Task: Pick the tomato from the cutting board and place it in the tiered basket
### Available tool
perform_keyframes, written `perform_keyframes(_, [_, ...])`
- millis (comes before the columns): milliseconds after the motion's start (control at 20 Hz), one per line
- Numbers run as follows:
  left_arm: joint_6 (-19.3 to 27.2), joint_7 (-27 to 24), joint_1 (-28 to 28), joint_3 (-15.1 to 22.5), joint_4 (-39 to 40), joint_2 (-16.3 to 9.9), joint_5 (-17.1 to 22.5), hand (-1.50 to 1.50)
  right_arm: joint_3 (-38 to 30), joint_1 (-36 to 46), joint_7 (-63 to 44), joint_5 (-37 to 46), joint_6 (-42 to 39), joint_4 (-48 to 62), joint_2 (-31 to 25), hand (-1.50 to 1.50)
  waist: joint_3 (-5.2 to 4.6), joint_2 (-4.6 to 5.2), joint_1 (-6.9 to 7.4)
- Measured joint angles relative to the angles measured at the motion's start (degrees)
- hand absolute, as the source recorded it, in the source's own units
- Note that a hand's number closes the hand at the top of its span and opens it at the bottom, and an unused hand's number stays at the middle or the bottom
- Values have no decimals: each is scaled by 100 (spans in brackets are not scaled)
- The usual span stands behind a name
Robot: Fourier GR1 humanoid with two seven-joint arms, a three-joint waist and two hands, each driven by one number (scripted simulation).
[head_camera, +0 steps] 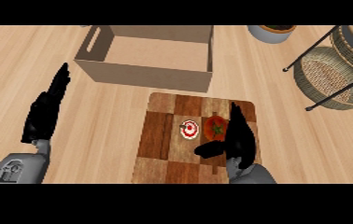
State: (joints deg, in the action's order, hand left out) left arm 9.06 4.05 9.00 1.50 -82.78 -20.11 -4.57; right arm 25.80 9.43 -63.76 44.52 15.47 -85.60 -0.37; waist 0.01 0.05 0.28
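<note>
While the left hand [47,107] rests open, the right hand [238,136], fingers straight, flanks the tomato [215,128].

A single head view looks steeply down on the table [289,139] from above the robot's shoulders, facing forward; forearms enter at the lower edge, and the tiered basket [324,76] sits at far right

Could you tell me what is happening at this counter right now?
The robot's right hand is at the tomato on the cutting board, thumb reaching under it, fingers along its right side; it is not yet lifted. A small red-and-white object lies just left of the tomato. The left hand rests open at the left edge. The tiered basket waits at the far right, to the right of an open cardboard box.
</note>
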Motion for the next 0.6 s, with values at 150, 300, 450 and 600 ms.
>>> perform_keyframes(150, [-12,-20,-54,-15,-76,51,-29,0,-49,299,51,-391,42,378,3,150,-1,1,17])
perform_keyframes(300, [-65,31,-49,-27,-112,94,-55,0,80,500,222,-530,-39,710,-45,150,-15,-14,9])
perform_keyframes(450, [-82,106,108,-83,-7,120,-122,0,204,661,231,-364,-215,843,-66,150,-14,-15,-9])
perform_keyframes(600, [-165,143,-26,-167,-166,121,-110,0,262,828,273,-431,-124,1038,-34,150,-8,-12,1])
